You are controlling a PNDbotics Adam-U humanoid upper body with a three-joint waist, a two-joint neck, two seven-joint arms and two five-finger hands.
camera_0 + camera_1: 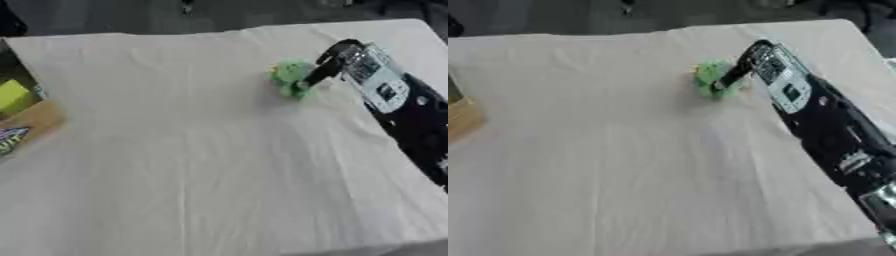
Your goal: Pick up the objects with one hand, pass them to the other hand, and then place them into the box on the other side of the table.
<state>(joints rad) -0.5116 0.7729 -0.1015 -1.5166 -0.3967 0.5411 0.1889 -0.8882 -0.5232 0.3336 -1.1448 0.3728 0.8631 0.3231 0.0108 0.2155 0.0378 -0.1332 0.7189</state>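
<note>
A small green object (287,75) lies on the cloth-covered table (175,160) at the back right. My right hand (343,56) comes in from the right edge, and its dark fingers (317,74) curl down over the object's right side and touch it. The thumb is hidden, and the object still rests on the cloth. A wooden box (35,120) stands at the table's left edge. My left hand shows in neither view.
Inside the box lies a yellow-green block (12,96), and a colourful logo is on the box's side. My right forearm (833,130) crosses the table's right side. The table's far edge borders a dark floor.
</note>
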